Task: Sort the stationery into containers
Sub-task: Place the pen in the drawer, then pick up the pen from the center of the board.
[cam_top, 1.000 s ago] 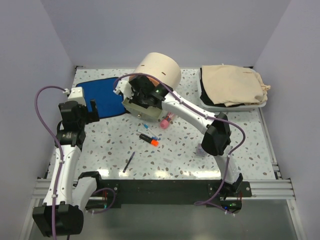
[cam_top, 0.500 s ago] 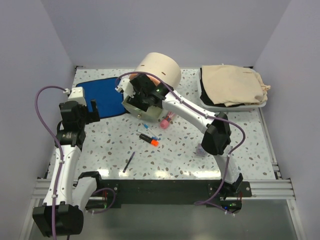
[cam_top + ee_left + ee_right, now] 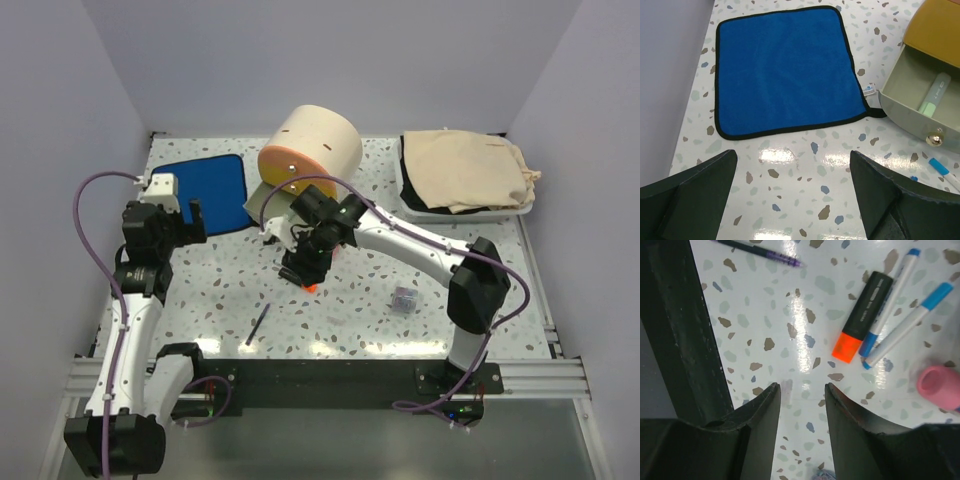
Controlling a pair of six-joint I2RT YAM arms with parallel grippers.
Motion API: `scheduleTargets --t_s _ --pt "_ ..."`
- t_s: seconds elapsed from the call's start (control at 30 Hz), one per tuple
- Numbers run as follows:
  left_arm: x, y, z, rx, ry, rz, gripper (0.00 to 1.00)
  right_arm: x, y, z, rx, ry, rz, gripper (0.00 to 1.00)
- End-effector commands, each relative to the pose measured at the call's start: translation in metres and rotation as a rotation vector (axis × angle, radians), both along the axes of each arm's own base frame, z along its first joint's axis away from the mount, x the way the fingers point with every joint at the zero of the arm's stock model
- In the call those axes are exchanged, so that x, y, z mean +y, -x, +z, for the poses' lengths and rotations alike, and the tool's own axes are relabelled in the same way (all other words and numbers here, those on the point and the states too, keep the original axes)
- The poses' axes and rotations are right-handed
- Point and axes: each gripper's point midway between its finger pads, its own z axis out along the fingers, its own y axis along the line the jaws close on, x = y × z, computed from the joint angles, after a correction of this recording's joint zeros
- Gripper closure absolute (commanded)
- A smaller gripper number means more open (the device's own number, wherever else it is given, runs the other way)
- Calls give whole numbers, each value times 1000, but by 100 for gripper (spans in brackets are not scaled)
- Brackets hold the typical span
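Note:
A dark highlighter with an orange cap (image 3: 862, 317) lies on the table beside two blue-tipped pens (image 3: 910, 324), with a pink tube (image 3: 940, 385) to their right. My right gripper (image 3: 802, 390) hangs open over bare table just short of the highlighter, holding nothing; from above it (image 3: 300, 268) covers most of these items. A thin black pen (image 3: 258, 325) and a small purple-grey box (image 3: 403, 298) lie nearer the front. The beige cabinet (image 3: 318, 135) has one grey drawer (image 3: 900, 107) pulled out, a pale green marker (image 3: 935, 92) inside. My left gripper (image 3: 795, 165) is open over the table.
A blue cloth (image 3: 785, 70) lies flat at the back left, touching the open drawer's corner. The drawer's brass knob (image 3: 935, 139) faces the front, a blue-tipped pen (image 3: 942, 167) just past it. A white tray (image 3: 415, 205) with a beige bag (image 3: 465, 170) stands at the back right.
My right arm has pulled back out of the open drawer and come forward over the highlighter and pens, its jaws opening on the way. The left arm has stayed put.

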Motion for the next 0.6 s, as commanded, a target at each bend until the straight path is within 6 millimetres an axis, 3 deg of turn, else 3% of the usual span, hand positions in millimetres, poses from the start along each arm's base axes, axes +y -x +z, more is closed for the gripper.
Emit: scheduleTargets --t_s 0.0,0.27,0.3,0.57 --pt "-7 1 -1 -18 -2 -45 0 29 -3 -16 -12 -110 -10 58" --pt "-1 10 -7 30 -26 -15 0 55 -21 -54 -59 -73 -76 62" --pt "-1 11 -8 35 -27 -12 0 55 -27 -64 -72 -46 -97 62" --pt "0 11 -10 39 -32 -4 0 50 -40 -82 -111 17 -131 65"
